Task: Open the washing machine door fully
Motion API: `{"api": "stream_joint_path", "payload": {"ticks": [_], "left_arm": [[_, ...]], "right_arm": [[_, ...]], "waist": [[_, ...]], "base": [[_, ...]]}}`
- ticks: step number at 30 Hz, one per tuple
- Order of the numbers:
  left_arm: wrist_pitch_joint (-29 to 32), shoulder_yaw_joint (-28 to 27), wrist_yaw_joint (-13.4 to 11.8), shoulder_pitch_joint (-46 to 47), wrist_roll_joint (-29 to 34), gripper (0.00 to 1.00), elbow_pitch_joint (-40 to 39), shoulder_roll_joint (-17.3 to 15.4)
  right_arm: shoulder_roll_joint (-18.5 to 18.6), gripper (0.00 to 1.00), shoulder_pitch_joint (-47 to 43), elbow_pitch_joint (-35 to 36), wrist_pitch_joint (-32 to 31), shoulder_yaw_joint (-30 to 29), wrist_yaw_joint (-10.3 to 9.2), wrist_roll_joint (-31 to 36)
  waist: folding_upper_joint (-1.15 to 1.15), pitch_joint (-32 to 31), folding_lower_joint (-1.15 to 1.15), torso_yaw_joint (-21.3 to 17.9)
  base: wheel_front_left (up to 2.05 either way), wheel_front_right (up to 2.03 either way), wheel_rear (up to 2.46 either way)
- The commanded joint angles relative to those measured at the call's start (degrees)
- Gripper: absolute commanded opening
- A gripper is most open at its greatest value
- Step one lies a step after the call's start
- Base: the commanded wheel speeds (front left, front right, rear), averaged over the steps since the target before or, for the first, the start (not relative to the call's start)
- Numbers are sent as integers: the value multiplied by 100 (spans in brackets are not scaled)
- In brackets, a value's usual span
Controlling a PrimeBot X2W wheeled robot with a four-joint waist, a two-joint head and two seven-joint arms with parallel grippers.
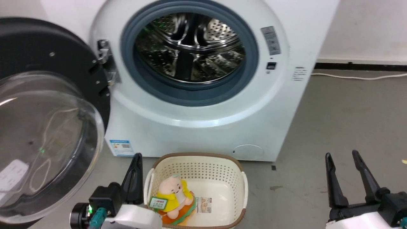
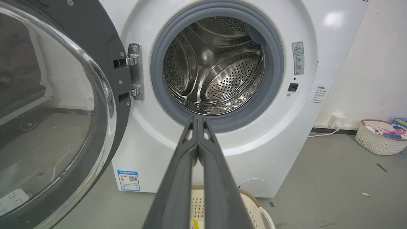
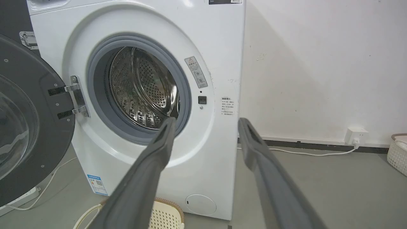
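A: Where's the door (image 1: 47, 105)?
B: Far left, wide open on its hinge, nothing touching it. Beside it the left tool (image 1: 135, 178), fingers together, empty. Then the washing machine (image 1: 197, 127), drum exposed. Far right, the right tool (image 1: 341, 156), fingers apart, idle.
A: Step?
B: Probably finishing. At most, the left tool nudges the door gently outward.

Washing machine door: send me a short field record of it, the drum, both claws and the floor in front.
door: washing machine door swung wide open to the left on its hinge
machine: washing machine, drum looks empty
left claw: left claw shut, holding nothing
right claw: right claw open, holding nothing
floor: basket with plush toy before the machine
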State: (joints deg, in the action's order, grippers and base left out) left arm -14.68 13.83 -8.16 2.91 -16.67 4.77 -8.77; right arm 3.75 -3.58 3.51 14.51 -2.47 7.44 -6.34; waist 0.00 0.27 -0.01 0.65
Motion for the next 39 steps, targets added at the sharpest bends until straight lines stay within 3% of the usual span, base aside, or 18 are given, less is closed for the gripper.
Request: {"api": "stream_joint_path", "payload": {"ticks": [1,2,3,12,39], "left_arm": [[-29,-28,-28,-108,79,18,40,10],[-30,-42,-34,-149,127,54,76,18],[-30,-63,-40,-183,170,100,97,34],[-31,-189,-48,-488,447,100,403,172],[-31,-496,214,-429,707,100,364,396]], "right_arm": [[-26,100,-80,-52,36,-16,5,31],[-33,100,-95,-90,38,-37,5,28],[-39,100,-110,-126,40,-55,5,19],[-73,100,-211,-497,47,-55,5,-76],[-83,100,112,-830,49,-102,5,45]], "waist": [[0,-20,1,-157],[0,-20,1,-195],[0,-21,1,-226],[0,-78,1,-329],[0,-91,1,-70]], "base": [[0,0,0],[0,0,0],[0,0,0],[0,0,0],[0,0,0]]}}
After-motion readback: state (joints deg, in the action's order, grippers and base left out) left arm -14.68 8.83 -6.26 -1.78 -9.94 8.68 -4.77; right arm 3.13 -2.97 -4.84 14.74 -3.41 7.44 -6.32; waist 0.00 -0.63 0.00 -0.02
